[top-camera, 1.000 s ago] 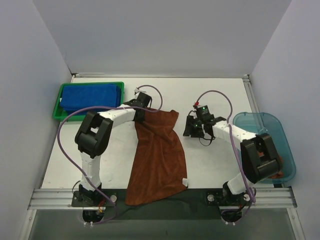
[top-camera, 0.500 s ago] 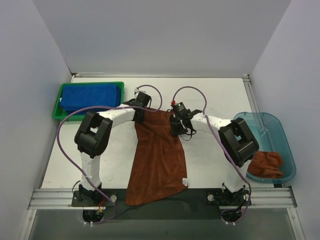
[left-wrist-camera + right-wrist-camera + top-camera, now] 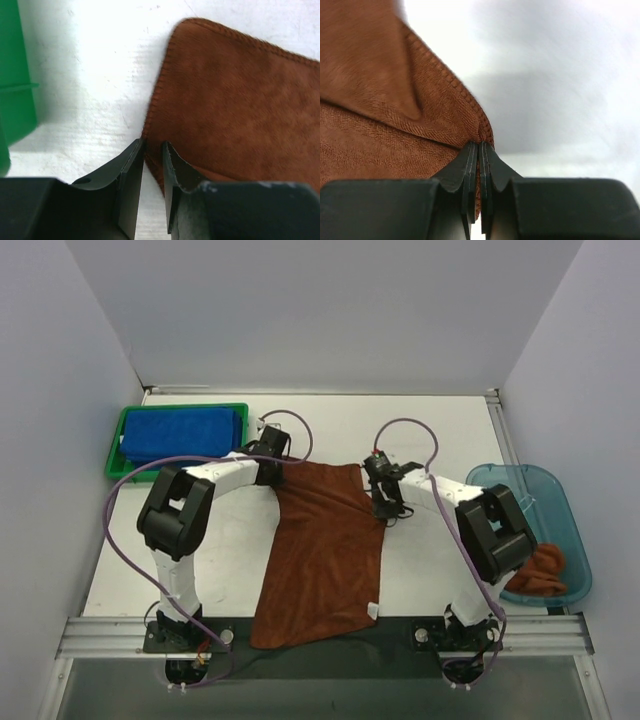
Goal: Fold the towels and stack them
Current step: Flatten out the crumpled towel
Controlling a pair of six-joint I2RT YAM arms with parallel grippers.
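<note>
the brown towel [image 3: 325, 540] lies spread on the bench [image 3: 420, 440], its near end over the front edge. the left claw [image 3: 152, 145] is narrow, around the towel's left edge near the far corner. the right claw [image 3: 479, 146] is closed tight on the hem at the right edge. blue towels [image 3: 180, 430] sit folded in the tray [image 3: 113, 462].

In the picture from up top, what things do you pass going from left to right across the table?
green tray holding blue towels → left gripper → brown towel → right gripper → teal bin
</note>
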